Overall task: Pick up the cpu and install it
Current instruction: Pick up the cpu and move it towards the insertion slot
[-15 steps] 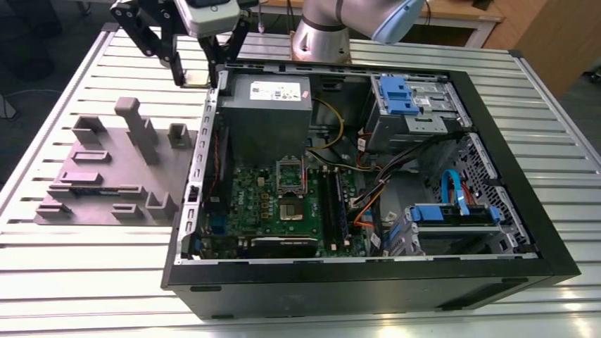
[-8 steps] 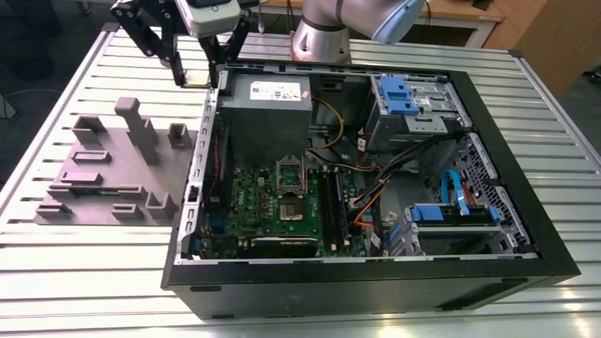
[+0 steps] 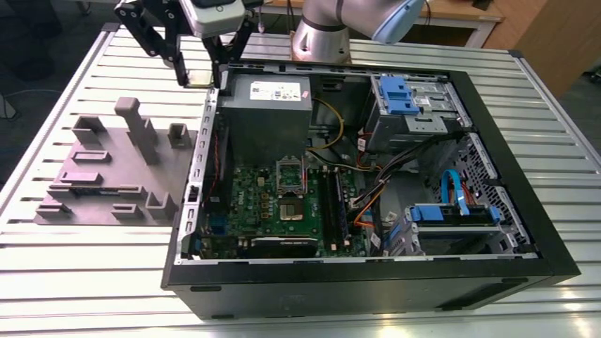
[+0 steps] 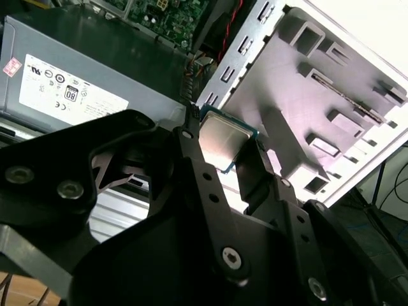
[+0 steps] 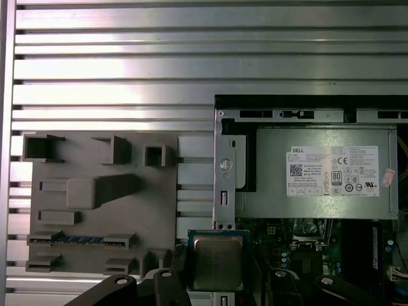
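Single-arm CPU installation, chip in transit. The gripper (image 3: 201, 74) is clamped on the cpu (image 3: 199, 78), its two black fingers (image 4: 250, 167) bearing on opposite edges of the chip. The silvery metal top is exposed between them, and the thin green edge shows in both wrist views. The chip is square, so it offers no long axis, and it is carried roughly flat, well above the table (image 3: 94, 282). It hangs at the far corner of the open computer case (image 3: 376, 289) on the exterior view's left. That places it over the case's side wall, between the grey moulded fixture (image 3: 103, 176) outside the case and the power supply (image 3: 270, 98) just inside it. The silver socket frame (image 3: 289, 174) sits on the green motherboard (image 3: 253, 204) beyond the power supply. From the gripper it lies toward the exterior view's right, nearer the camera, and lower down within the case, well apart from the chip. Judged from this layout, the pick-up is done and the chip is not yet seated. The socket frame stands open.
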`<state>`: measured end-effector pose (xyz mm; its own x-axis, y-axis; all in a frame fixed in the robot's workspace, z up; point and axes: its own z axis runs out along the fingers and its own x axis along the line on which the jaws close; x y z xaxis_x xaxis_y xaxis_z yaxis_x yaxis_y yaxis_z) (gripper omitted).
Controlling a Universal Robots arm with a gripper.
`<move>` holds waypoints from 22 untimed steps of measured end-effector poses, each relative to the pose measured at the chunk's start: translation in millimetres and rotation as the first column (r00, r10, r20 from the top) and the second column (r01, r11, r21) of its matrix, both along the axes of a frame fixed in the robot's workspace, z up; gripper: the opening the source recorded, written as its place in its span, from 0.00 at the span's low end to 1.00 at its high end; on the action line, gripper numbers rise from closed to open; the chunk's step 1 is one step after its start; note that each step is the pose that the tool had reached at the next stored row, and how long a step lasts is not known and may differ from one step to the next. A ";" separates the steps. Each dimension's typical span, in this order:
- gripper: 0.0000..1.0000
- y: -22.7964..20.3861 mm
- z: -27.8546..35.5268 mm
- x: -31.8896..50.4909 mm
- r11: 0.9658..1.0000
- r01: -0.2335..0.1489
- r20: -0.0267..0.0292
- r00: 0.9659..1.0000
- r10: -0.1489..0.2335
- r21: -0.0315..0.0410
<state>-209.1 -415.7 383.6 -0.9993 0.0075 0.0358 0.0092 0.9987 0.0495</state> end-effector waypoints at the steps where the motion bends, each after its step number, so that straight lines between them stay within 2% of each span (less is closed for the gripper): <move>1: 0.47 0.0 0.0 1.1 1.000 0.000 0.000 1.000 0.000 0.000; 10: 0.47 0.0 -0.1 11.8 1.000 0.000 0.000 1.000 0.000 0.000; 22: 0.47 0.0 -0.1 13.6 1.000 0.000 0.000 1.000 0.000 0.000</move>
